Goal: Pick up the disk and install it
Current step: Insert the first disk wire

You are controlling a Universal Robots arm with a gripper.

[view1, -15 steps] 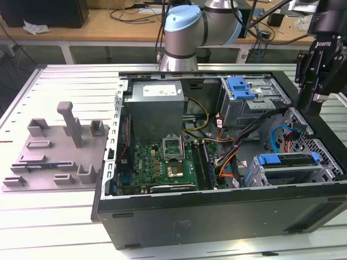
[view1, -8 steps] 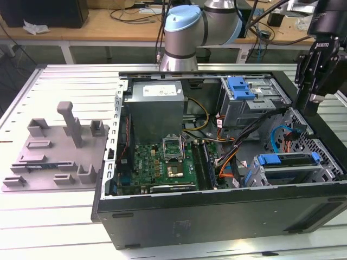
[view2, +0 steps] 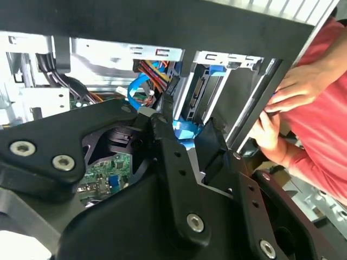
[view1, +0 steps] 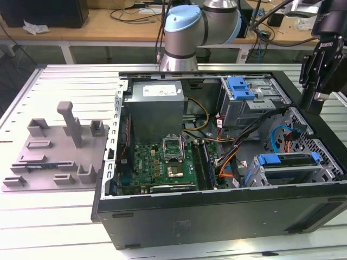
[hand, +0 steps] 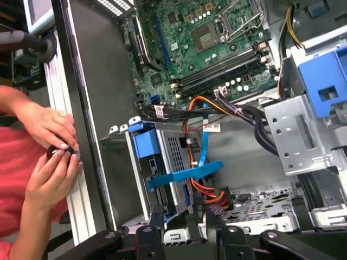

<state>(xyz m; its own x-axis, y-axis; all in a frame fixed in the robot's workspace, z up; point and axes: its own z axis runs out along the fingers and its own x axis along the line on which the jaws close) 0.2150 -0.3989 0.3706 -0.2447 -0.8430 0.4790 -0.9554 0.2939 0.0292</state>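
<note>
Gripper (view1: 313, 105) hanging at the exterior view's upper right, fingers parted on nothing; I see the disk (view1: 290, 169) seated in its drive cage (view1: 250, 176), lower right.

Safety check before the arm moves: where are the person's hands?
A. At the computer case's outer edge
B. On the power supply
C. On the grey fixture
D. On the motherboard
A: in the first wrist view the person's hands meet just outside the computer case wall, away from the motherboard.
</note>
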